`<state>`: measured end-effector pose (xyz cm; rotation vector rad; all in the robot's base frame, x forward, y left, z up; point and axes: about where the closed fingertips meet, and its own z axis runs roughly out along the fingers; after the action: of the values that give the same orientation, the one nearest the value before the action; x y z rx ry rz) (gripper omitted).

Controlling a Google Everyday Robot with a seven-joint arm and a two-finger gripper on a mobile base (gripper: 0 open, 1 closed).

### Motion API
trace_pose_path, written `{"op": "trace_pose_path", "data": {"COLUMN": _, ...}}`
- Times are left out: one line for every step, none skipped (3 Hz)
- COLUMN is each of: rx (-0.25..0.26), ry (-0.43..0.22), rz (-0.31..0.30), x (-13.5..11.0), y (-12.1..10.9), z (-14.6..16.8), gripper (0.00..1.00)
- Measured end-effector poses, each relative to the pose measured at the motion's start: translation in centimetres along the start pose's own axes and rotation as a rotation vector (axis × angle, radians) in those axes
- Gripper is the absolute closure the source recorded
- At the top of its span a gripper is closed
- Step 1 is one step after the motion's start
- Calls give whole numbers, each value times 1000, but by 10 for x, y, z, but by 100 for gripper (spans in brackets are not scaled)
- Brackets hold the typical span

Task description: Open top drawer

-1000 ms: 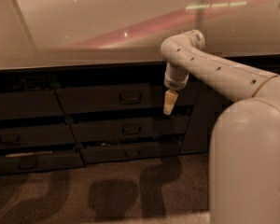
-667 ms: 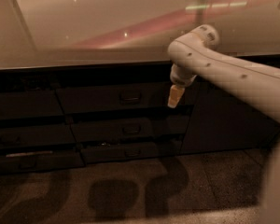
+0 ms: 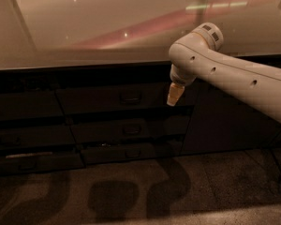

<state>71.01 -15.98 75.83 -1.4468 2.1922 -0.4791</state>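
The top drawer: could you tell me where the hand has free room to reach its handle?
The top drawer front is bare on both sides of its loop handle, left to the neighbouring stack and right to the hand. Only that right end, under the arm, is crowded.

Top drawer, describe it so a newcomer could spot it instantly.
Under the pale countertop runs dark cabinetry. In its middle stack, the top drawer sits uppermost, the gripper hanging near its right end. It is taller than the two shallower fronts below it.
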Motion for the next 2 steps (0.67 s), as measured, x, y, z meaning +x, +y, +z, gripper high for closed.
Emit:
{"op": "trace_pose_path", "data": {"rx": -4, "ry": 6, "rz": 2, "x": 1, "y": 1, "z": 2, "gripper": 0}}
{"op": "trace_pose_path", "data": {"rx": -5, "ry": 16, "rz": 7, "x": 3, "y": 1, "z": 5, "gripper": 0}}
